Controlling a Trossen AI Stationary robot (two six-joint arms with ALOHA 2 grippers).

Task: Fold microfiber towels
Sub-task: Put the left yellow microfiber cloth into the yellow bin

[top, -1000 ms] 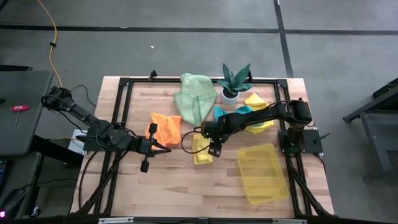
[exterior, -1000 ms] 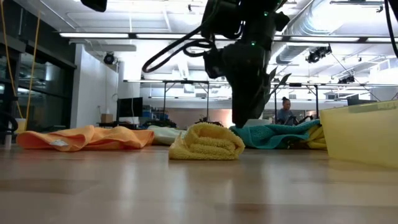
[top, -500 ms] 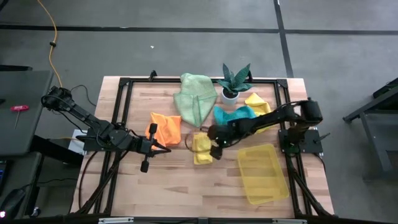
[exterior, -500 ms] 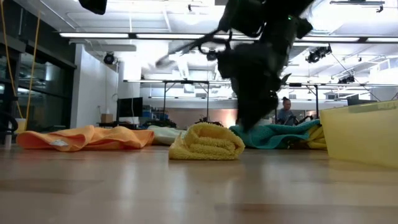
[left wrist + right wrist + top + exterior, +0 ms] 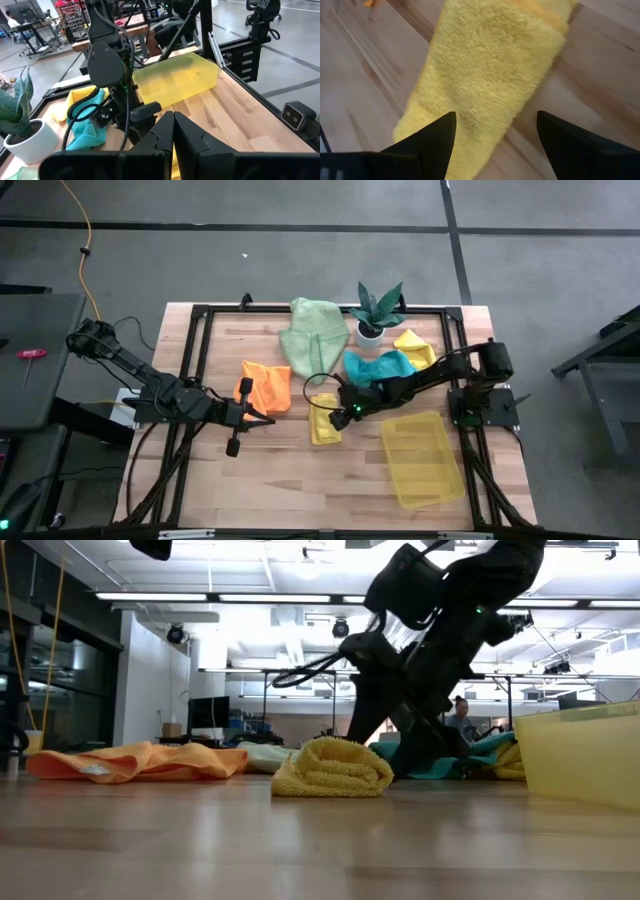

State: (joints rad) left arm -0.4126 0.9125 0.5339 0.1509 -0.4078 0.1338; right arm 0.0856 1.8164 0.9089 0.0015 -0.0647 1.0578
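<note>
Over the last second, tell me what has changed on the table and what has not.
The right end effector has dropped lower, and now stands open right by the folded yellow towel. It holds nothing. The yellow towel, the orange towel, the pale green towel, the teal towel and the tray lie as before. The left end effector stayed shut, beside the orange towel.

Two dark, jointed arms, black cables looping off the right one, and what looks like a small green light near its wrist.
</note>
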